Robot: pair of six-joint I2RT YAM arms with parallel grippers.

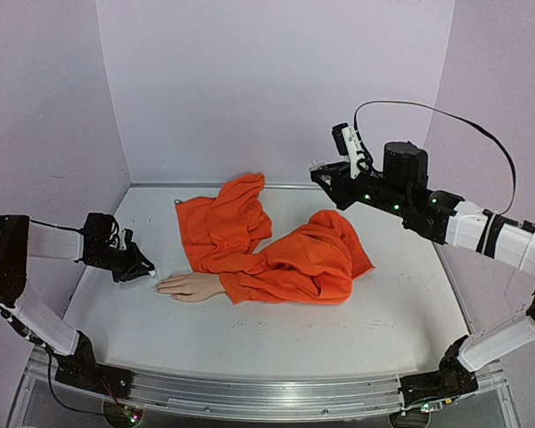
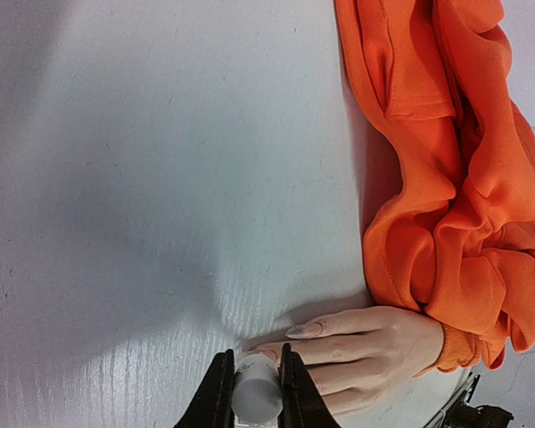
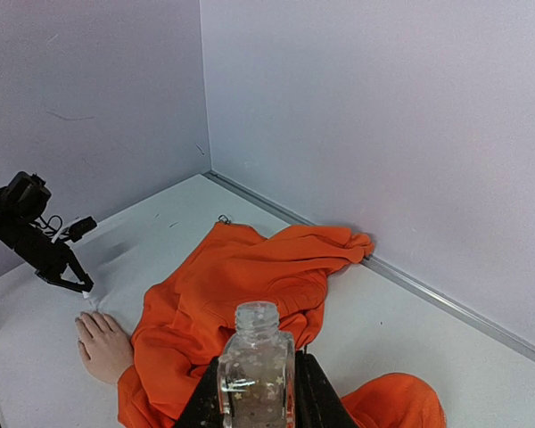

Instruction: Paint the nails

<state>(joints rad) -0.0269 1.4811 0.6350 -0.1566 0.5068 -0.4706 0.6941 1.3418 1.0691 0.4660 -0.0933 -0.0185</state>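
Observation:
A pale peach mannequin hand lies flat on the table, its wrist in an orange sleeve. Its nails show at the fingertips in the left wrist view. My left gripper is shut on a white cap with a brush, held right at the fingertips; it also shows in the top view. My right gripper is shut on a small clear glass bottle, open at the neck, held up high at the back right.
The orange garment spreads over the middle of the white table. Lilac walls close the back and both sides. A metal rail runs along the near edge.

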